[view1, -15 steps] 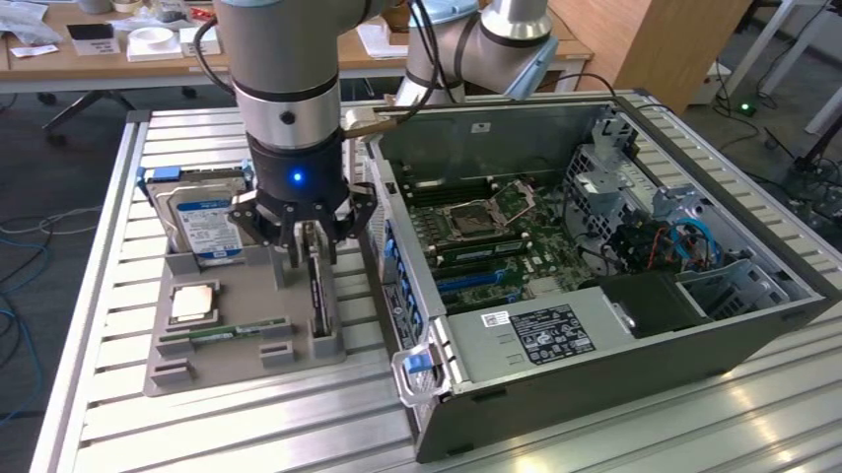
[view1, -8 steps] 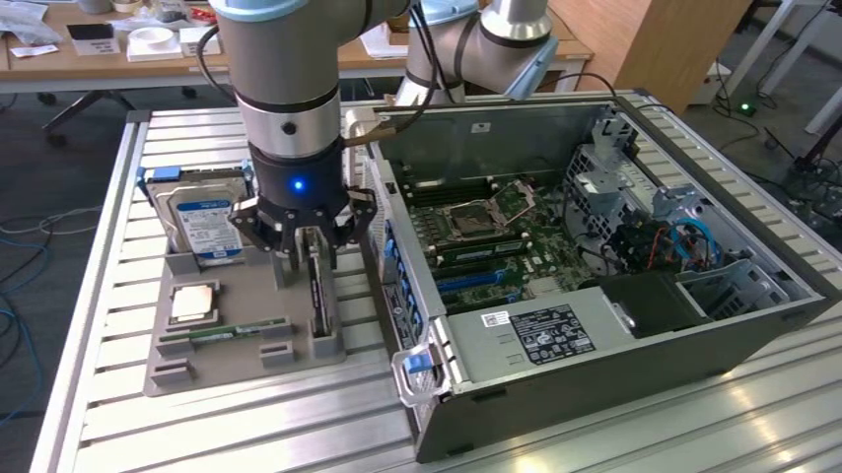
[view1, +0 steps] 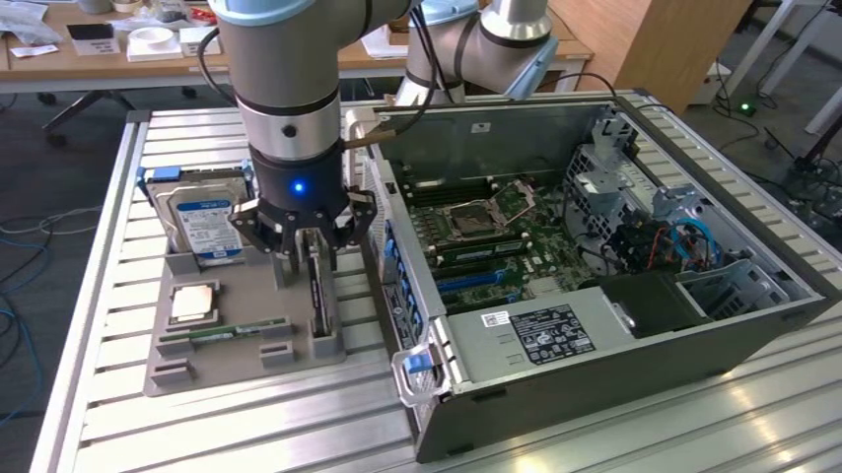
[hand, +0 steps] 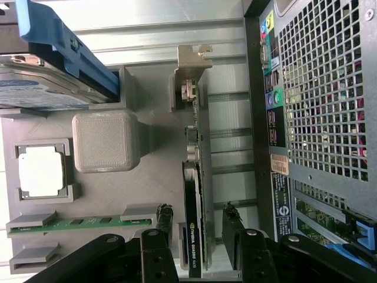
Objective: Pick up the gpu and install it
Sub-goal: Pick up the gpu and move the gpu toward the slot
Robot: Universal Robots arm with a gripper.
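The gripper (view1: pixel 312 254) hangs open astride the gpu (view1: pixel 321 307) — a thin, stiff, light card, likely fragile — best pinched across its flat faces near the top edge.

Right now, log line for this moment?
gripper: open, straddling gpu, not touching | gpu: on edge in tray | install: not done

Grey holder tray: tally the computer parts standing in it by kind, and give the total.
Hard drive: 1
Processor chip: 1
Memory stick: 1
gpu: 1
Total: 4
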